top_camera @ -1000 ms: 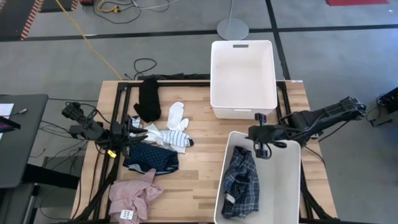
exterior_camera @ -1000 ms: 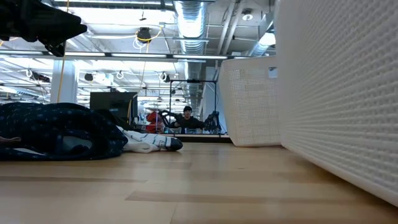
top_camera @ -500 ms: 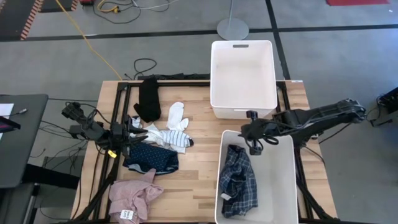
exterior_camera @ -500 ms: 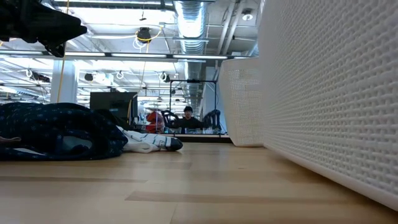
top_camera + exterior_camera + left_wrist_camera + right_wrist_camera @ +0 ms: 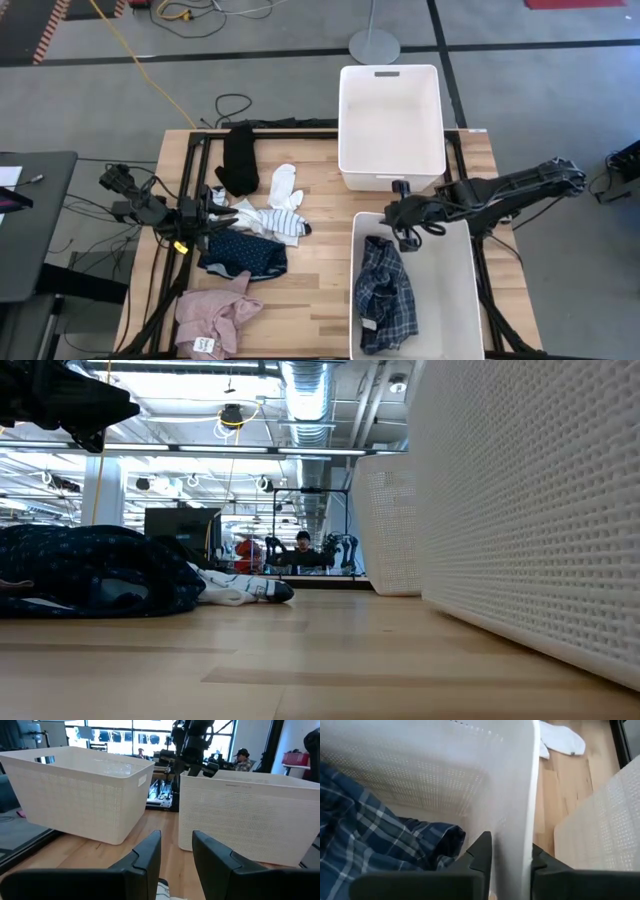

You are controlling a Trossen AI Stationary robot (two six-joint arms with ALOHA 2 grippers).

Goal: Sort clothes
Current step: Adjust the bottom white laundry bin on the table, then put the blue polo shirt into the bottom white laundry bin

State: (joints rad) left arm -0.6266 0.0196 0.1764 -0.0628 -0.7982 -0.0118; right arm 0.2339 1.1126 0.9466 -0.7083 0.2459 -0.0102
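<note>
Straddling the near bin's (image 5: 452, 290) far rim, the right gripper (image 5: 404, 224) sits centre-right in the high view; its wrist view shows the two fingers (image 5: 481, 851) either side of the white wall with a narrow gap, so it seems to be pinching or just letting go of the rim, can't tell which. Nothing cloth is in it. The blue plaid shirt (image 5: 385, 292) already lies inside that bin at lower centre-right. Judgement: step is repositioning the bin or releasing it; do it well by keeping the wall square between the fingers, lifting straight off before swinging away so the bin doesn't tip or drag. At lower left, the pink piece (image 5: 213, 316) is on the table, above it the navy dotted piece (image 5: 243, 256), then the white and striped socks (image 5: 275, 210), and the black piece (image 5: 239, 158) at upper left. The left gripper (image 5: 222, 213) hovers at left by the socks, fingers (image 5: 147, 855) a little apart, empty. The far bin (image 5: 391, 125) at top centre holds nothing.
</note>
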